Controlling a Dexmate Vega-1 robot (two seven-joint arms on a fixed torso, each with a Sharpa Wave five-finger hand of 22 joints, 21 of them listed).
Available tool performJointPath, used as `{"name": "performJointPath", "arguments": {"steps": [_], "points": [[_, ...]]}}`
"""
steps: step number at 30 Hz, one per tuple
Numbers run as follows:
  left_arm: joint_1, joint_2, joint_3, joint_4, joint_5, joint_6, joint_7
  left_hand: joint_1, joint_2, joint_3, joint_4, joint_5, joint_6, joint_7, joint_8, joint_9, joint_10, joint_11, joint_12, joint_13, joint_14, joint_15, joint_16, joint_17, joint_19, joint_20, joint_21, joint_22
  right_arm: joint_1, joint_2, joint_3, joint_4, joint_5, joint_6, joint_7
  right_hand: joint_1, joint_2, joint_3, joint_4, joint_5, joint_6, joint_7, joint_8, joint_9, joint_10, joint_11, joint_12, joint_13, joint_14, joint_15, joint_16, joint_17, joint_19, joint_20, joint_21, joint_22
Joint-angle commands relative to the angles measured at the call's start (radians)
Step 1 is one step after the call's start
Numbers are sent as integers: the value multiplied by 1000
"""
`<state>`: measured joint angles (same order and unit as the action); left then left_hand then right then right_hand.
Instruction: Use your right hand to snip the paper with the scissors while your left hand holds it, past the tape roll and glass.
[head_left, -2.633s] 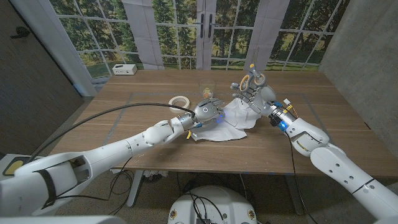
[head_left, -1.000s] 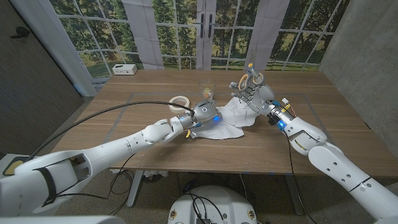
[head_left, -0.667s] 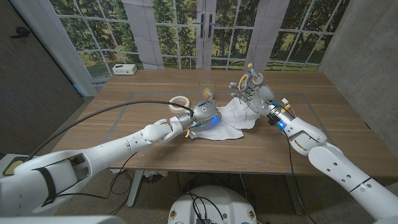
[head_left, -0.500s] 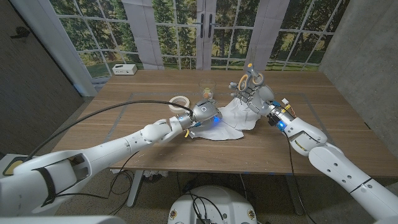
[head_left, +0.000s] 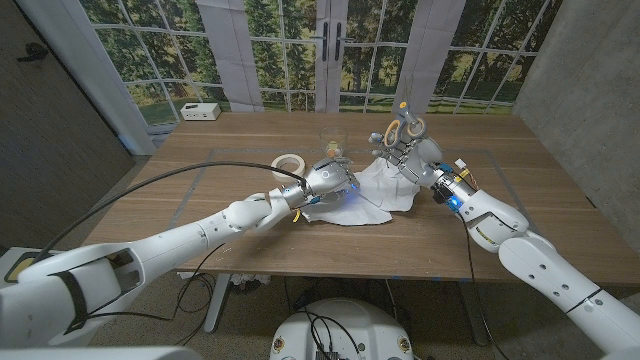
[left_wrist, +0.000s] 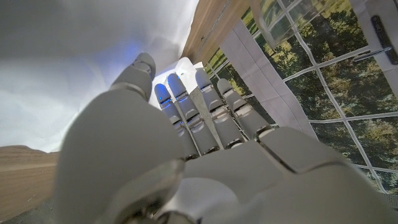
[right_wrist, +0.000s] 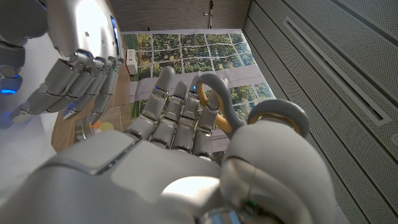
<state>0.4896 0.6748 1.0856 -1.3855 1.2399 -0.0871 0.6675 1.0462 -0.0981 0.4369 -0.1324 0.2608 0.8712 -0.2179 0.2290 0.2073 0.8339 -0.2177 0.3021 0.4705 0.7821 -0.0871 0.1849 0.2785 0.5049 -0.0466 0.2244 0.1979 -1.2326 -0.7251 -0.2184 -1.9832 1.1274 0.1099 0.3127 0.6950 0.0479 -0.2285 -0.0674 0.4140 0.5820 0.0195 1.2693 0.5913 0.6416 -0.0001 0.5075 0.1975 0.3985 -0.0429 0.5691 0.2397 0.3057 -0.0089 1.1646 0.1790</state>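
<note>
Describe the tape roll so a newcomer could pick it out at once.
Start at the wooden table and find the white paper near its middle, with the left hand on it. The tape roll lies on bare wood just left of that hand. It is a flat whitish ring with an open centre, unlike the clear glass behind.

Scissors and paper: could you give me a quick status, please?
Right hand holds scissors well above the paper. Left hand presses paper down. Tape roll and glass stand clear behind.

A long brown wooden table (head_left: 250, 235) stands before a wall of white-framed windows (head_left: 330, 45) showing green trees; grey walls flank it
</note>
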Motion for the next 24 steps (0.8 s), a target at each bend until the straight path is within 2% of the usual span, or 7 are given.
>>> {"name": "performJointPath", "arguments": {"steps": [1,10,14,17,22,24], "points": [[2,3,0,-5,12,3,5,-14,-5,14,-1,9,-6,-2,-1,3,-18,0,-19,-12,-26,-134,-1,-1,-8,-51,-4,4,-17,-1,6,-8,1,9,-1,3,6,3,-4,-4,1,1,7,-1,6,3,-2,5,7,-41,-1,1,11,3,-2,5],[-3,-4,6,6,17,0,6,-39,-18,26,-1,18,-6,-3,2,5,-49,0,-58,-40,-89,-132,-3,-7,-12,-50,-3,4,-23,0,6,-14,-2,11,-8,4,8,4,-5,-5,-4,0,12,3,8,5,-4,5,9,-42,-3,2,12,1,-4,5],[-5,-8,8,10,19,4,4,-67,-27,37,-1,27,-11,-4,4,6,-95,1,-104,-76,-183,-133,-5,-25,-16,-49,-1,5,-21,-2,4,-15,-4,11,-7,5,8,4,-6,-5,-5,-1,12,1,8,6,-6,5,9,-43,-4,2,13,1,-5,5],[-7,-12,10,13,21,8,4,-76,-33,38,-3,29,-20,-4,0,3,-111,1,-112,-91,-223,-129,-10,-40,-21,-52,-2,4,-20,-1,3,-15,-4,9,-9,5,8,5,-6,-6,-5,1,13,2,8,3,-6,5,10,-42,-5,3,15,1,-5,5],[-12,-16,16,19,27,15,0,-82,-33,41,-4,30,-33,-4,-7,-1,-129,1,-117,-104,-255,-130,-11,-53,-28,-53,-3,3,-19,1,2,-14,1,8,-7,6,8,5,-7,-6,-5,-1,13,-2,10,1,-7,6,11,-42,-6,3,15,1,-6,5],[-14,-17,17,22,27,17,-2,-83,-33,41,-4,31,-35,-4,-8,-2,-134,1,-118,-106,-261,-130,-10,-56,-31,-53,-4,3,-19,1,2,-14,-1,9,-8,7,8,5,-8,-6,-6,0,14,-1,10,9,-8,6,10,-41,-7,3,15,1,-7,5]]}}
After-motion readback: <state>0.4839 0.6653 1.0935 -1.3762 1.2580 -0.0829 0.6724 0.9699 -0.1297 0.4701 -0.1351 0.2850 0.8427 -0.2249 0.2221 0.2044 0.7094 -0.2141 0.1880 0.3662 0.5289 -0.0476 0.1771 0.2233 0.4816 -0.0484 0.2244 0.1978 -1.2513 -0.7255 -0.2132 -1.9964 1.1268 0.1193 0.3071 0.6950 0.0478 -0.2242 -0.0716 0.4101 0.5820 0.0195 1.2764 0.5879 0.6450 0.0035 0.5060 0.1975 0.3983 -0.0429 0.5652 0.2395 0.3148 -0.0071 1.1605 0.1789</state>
